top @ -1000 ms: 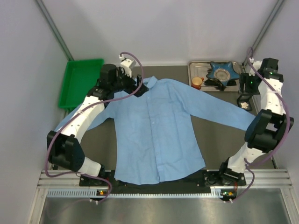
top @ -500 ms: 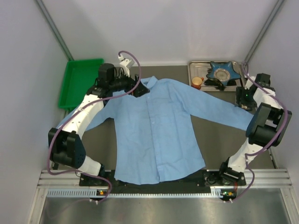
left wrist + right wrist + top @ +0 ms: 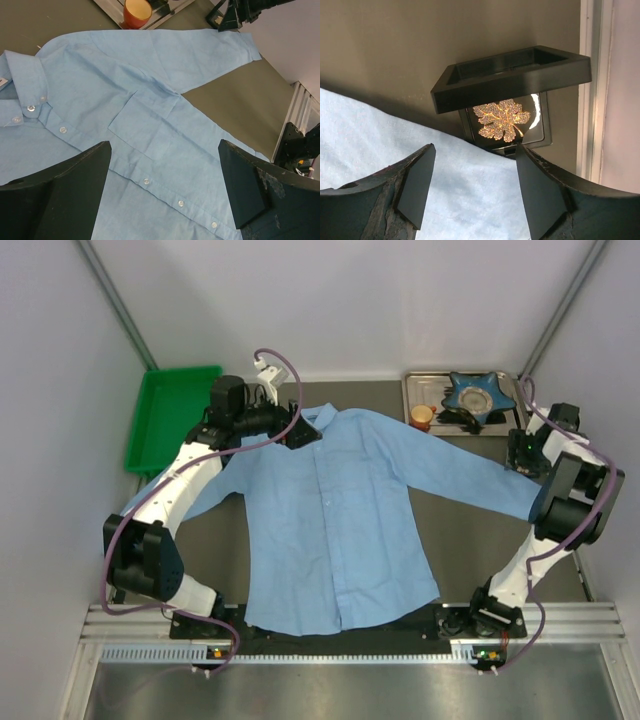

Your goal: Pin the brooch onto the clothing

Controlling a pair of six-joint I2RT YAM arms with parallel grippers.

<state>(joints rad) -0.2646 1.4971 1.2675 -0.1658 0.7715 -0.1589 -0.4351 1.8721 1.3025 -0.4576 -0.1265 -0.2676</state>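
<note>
The light blue shirt (image 3: 330,510) lies flat and buttoned on the table, collar at the far side. My left gripper (image 3: 300,432) hovers open and empty above its collar. In the left wrist view the gripper (image 3: 165,150) frames the chest pocket and button placket of the shirt (image 3: 150,75). My right gripper (image 3: 518,448) is open and empty above the right sleeve cuff (image 3: 395,145). The gold leaf-like brooch (image 3: 501,120) lies in a small open black box (image 3: 520,70) just beyond the cuff, ahead of the right gripper (image 3: 474,155). The brooch is hidden in the top view.
A green bin (image 3: 170,410) stands at the far left. A metal tray (image 3: 412,388) at the far right holds an orange cup (image 3: 421,417) and a blue star-shaped dish (image 3: 478,392). The cup also shows in the left wrist view (image 3: 137,11). Walls enclose the table.
My right gripper has come nearer and lower, from beside the tray to above the sleeve cuff, and now covers the brooch box in the top view. The left gripper shifted slightly at the collar.
</note>
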